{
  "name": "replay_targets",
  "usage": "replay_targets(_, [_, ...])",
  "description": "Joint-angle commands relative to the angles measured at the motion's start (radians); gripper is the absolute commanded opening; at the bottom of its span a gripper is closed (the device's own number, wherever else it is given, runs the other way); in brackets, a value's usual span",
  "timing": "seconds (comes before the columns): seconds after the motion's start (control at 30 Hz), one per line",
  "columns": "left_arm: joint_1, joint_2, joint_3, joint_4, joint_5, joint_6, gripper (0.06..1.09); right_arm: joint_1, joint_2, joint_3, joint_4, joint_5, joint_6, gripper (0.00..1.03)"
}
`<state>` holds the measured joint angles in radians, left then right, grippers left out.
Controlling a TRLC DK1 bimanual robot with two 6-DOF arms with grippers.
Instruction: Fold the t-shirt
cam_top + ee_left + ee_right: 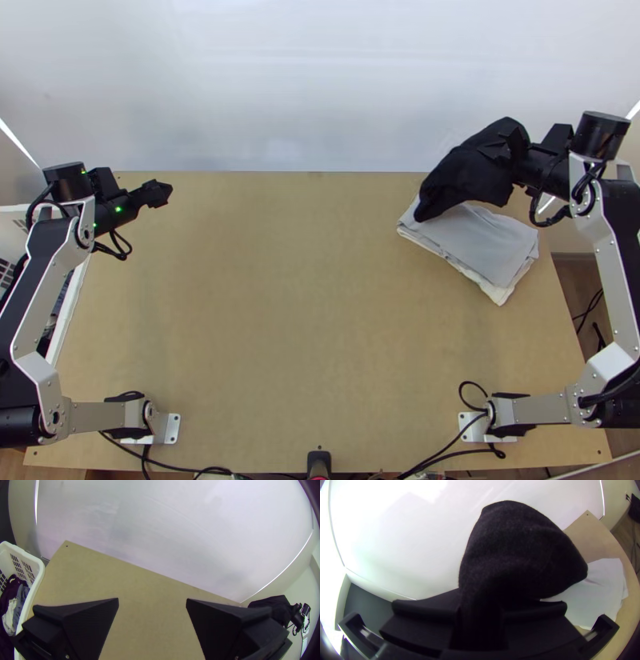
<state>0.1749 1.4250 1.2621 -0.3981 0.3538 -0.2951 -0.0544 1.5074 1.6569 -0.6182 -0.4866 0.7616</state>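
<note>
Right gripper pinching bunched black shirt over pile, desk's far right corner | left gripper wide | risk: shirt may land crumpled, skew pile | cause: off-centre hang

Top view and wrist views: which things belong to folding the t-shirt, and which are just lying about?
For the job:
black cloth, probably the t-shirt, in the right gripper
light folded stack, likely its destination
left gripper, open

Lying about:
white basket of clothes
small black device, near edge
</note>
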Motion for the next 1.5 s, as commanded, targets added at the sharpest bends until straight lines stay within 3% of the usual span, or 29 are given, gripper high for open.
replay_targets(0.0, [0.009,-0.006,0.000,-0.002,-0.001,-0.006,1.04,0.033,0.031,0.020,0.008,0.011,0.008,0.03])
replay_targets(0.37, [0.009,-0.005,-0.006,0.002,0.001,-0.015,1.04,0.008,0.071,-0.131,0.107,0.019,-0.015,0.03])
replay_targets(0.83, [0.014,0.011,0.006,0.004,0.001,-0.015,1.04,-0.147,-0.018,-0.388,0.107,0.017,-0.196,0.03])
replay_targets(1.47, [0.014,0.006,0.023,-0.008,0.008,-0.007,1.04,-0.314,-0.110,-0.623,0.141,0.020,-0.370,0.03])
